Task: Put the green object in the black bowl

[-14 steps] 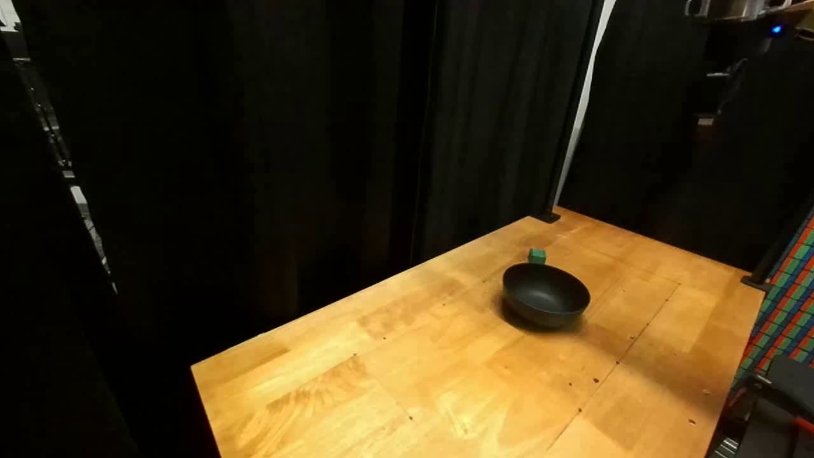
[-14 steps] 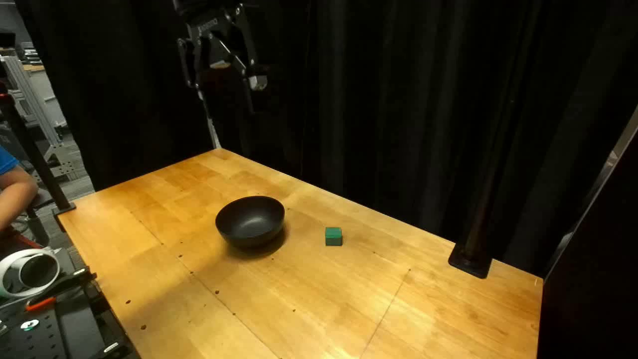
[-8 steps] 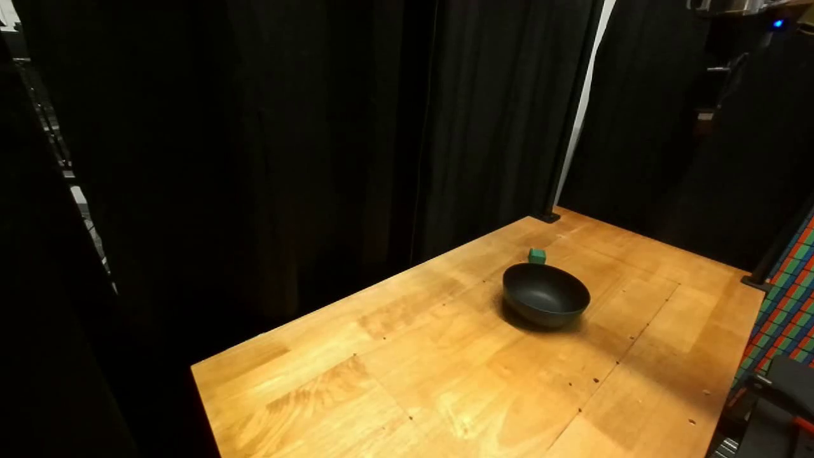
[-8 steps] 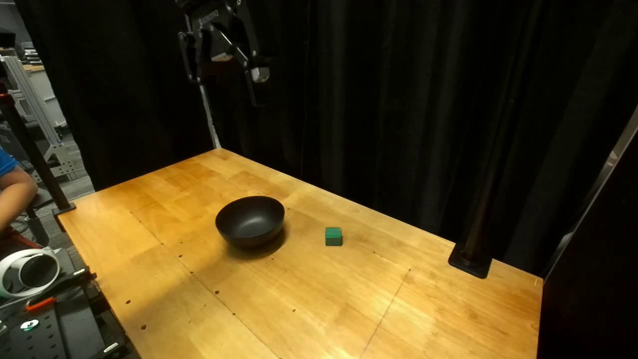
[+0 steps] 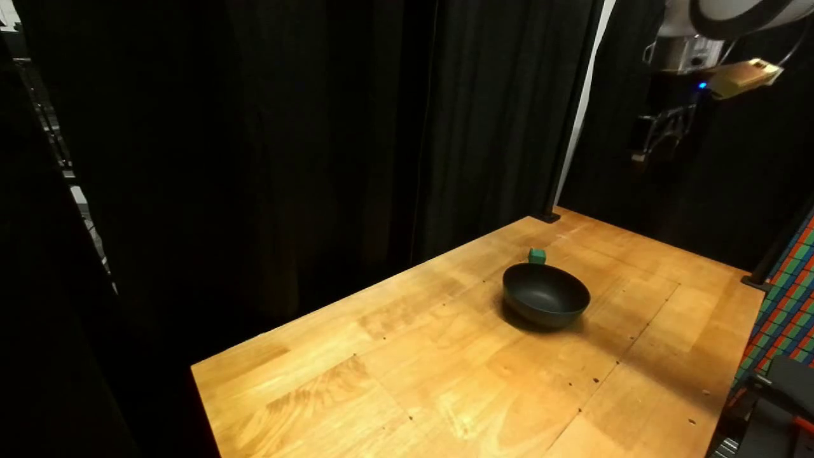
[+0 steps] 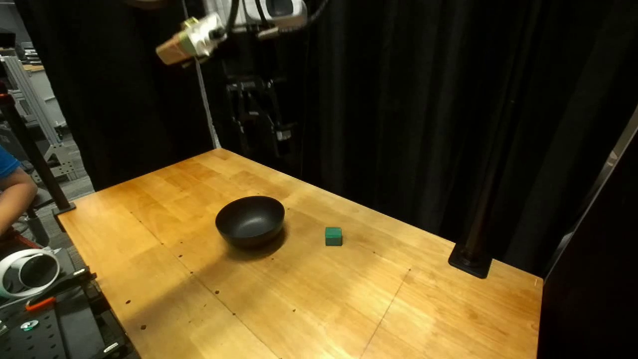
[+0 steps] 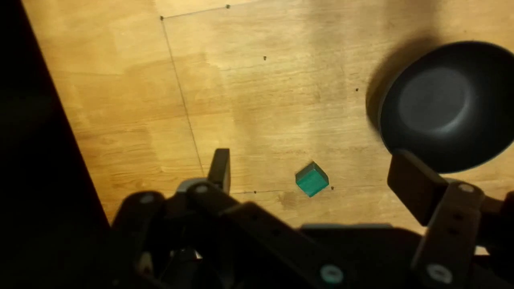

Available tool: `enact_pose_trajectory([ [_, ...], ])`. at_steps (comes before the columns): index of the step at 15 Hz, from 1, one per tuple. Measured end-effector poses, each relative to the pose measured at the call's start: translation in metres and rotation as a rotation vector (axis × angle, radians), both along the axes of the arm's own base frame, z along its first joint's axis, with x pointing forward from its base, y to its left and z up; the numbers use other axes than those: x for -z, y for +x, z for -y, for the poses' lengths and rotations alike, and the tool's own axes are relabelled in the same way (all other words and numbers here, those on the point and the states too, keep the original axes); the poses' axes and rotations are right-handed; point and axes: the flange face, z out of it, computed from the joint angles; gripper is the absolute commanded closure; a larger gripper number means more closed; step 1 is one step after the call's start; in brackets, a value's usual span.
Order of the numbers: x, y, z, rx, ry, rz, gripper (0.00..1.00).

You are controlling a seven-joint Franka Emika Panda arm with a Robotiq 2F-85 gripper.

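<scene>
The green object is a small green cube [image 6: 333, 237] on the wooden table, beside the black bowl [image 6: 250, 222] and apart from it. In an exterior view the cube [image 5: 537, 256] shows just behind the bowl [image 5: 545, 296], its lower part partly hidden by the rim. My gripper [image 6: 264, 142] hangs well above the table, pointing down, open and with nothing between its fingers. In the wrist view the cube [image 7: 312, 180] lies below, between the two spread fingertips. The bowl [image 7: 449, 104] is at the right there, partly covered by the right finger [image 7: 417, 186].
The wooden table [image 6: 309, 299] ends at black curtains [image 6: 389, 124]. Black posts stand on it, one with a base [image 6: 470, 262] at the right. A side cart [image 6: 55, 319] with a white ring-shaped item [image 6: 10, 269] stands by the table, near a person's arm [image 6: 17, 194].
My arm has come lower and further over the table, moving right in one exterior view and left in another. The fingers stay open. The cube and bowl have not moved.
</scene>
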Motion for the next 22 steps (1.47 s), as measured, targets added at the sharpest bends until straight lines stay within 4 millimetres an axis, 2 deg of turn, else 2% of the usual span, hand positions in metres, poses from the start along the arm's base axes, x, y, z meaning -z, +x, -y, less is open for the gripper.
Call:
enact_pose_trajectory([
  [5, 0.096, 0.057, -0.024, 0.119, 0.050, 0.040, 0.00],
  [10, 0.170, 0.101, -0.038, 0.243, 0.050, 0.128, 0.00],
  [15, 0.219, 0.126, -0.025, 0.376, 0.047, 0.187, 0.00],
  [22, 0.268, 0.138, -0.007, 0.489, 0.062, 0.178, 0.00],
])
